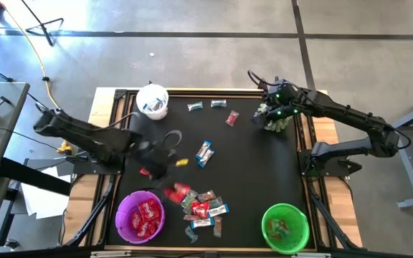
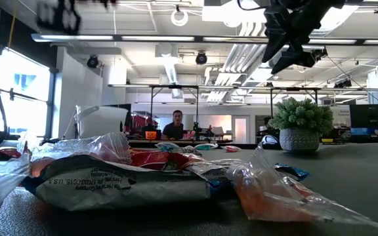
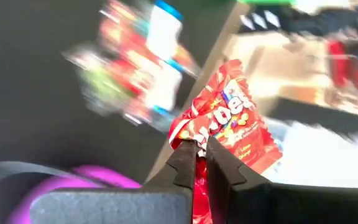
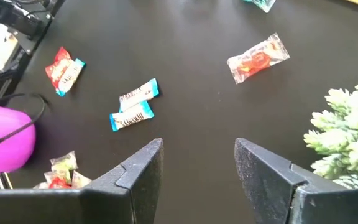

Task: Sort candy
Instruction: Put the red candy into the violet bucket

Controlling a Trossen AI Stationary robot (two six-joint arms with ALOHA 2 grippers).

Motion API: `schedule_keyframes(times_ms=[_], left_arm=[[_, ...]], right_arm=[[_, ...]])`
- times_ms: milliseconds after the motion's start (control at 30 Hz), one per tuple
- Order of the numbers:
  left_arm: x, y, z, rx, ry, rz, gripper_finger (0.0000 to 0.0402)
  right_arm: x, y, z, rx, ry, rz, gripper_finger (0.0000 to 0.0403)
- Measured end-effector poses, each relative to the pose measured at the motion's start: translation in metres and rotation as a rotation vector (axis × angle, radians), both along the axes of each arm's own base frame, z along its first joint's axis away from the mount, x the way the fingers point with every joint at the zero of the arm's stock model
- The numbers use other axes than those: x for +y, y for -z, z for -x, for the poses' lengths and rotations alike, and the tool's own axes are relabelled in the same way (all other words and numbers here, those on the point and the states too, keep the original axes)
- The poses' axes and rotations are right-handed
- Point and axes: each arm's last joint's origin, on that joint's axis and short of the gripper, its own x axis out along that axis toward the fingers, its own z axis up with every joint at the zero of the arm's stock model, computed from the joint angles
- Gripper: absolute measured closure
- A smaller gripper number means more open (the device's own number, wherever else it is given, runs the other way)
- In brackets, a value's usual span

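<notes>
Left gripper (image 3: 201, 155): jaws clamped on a red candy packet (image 3: 232, 121), which sticks out past the fingertips.
Purple bowl (image 1: 140, 216): near the left gripper, holding red packets.
Candy pile (image 1: 201, 208): beside the purple bowl, apart from the left gripper.
Right gripper (image 4: 197, 158): fingers spread wide, nothing between them, raised over the mat.
Plant (image 4: 353, 134): just beside the right gripper.
Blue-and-white bars (image 4: 134, 106): ahead of the right gripper.

Glossy crinkled red candy (image 3: 232, 121) wrappers, matt black table (image 1: 249, 172)
</notes>
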Motion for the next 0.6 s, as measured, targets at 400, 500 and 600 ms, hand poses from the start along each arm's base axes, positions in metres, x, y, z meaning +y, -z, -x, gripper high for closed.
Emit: schedule_keyframes(times_ms=[400,500,600], left_arm=[[-0.087,-0.019,0.062,0.476,-0.152,0.038,0.0401],[-0.103,-0.008,0.074,0.588,-0.181,-0.01,0.0401],[-0.113,0.002,0.077,0.634,-0.208,-0.062,0.0401]], right_arm=[[0.001,0.001,0.002,0.034,-0.048,0.041,0.0208],[0.001,0.002,0.002,0.036,-0.053,0.045,0.0208],[0.001,0.002,0.002,0.036,-0.053,0.045,0.0208]])
